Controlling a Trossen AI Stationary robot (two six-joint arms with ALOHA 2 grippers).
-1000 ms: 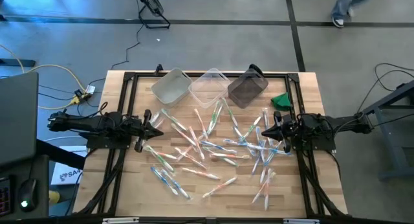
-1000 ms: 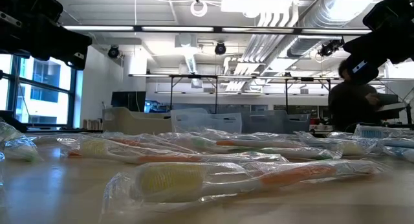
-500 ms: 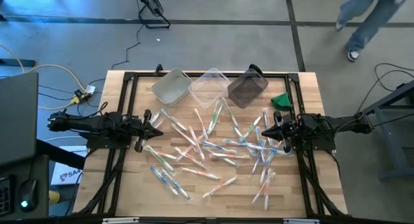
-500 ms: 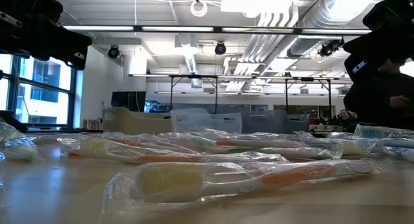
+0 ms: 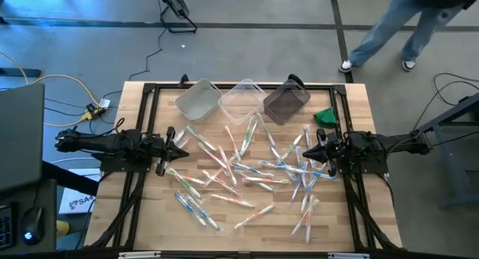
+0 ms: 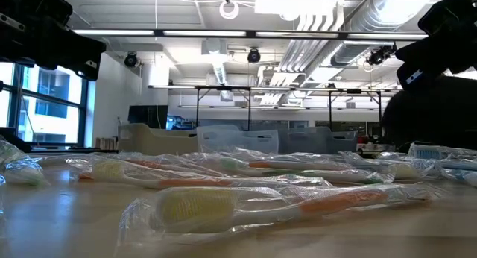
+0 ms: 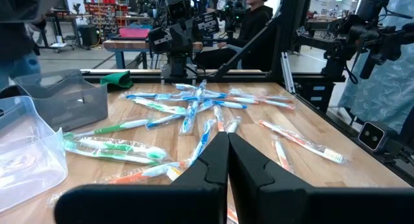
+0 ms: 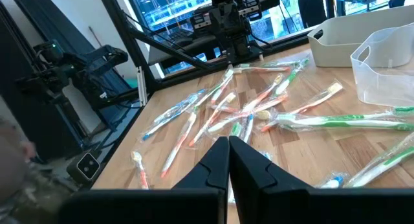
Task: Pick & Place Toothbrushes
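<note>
Between the closed, empty left fingers (image 5: 182,149) and closed, empty right fingers (image 5: 307,149) lie the toothbrushes (image 5: 247,173), scattered on the counter (image 5: 150,214); long axes vary; right fingers sit nearer the dense cluster.

My gripper (image 7: 228,160) closed, empty; toothbrushes (image 7: 194,111) scattered on desk (image 7: 310,120) ahead; grey bin (image 7: 65,104) beside them.

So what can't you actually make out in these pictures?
- The toothbrushes: in the high view, too small and overlapped to count exactly.
- The small green object: high view, too small to identify.
- The person: high view, cut off by the top edge.
- The three bins: low view, their insides hidden behind their own walls and the wrapped brushes in front.
</note>
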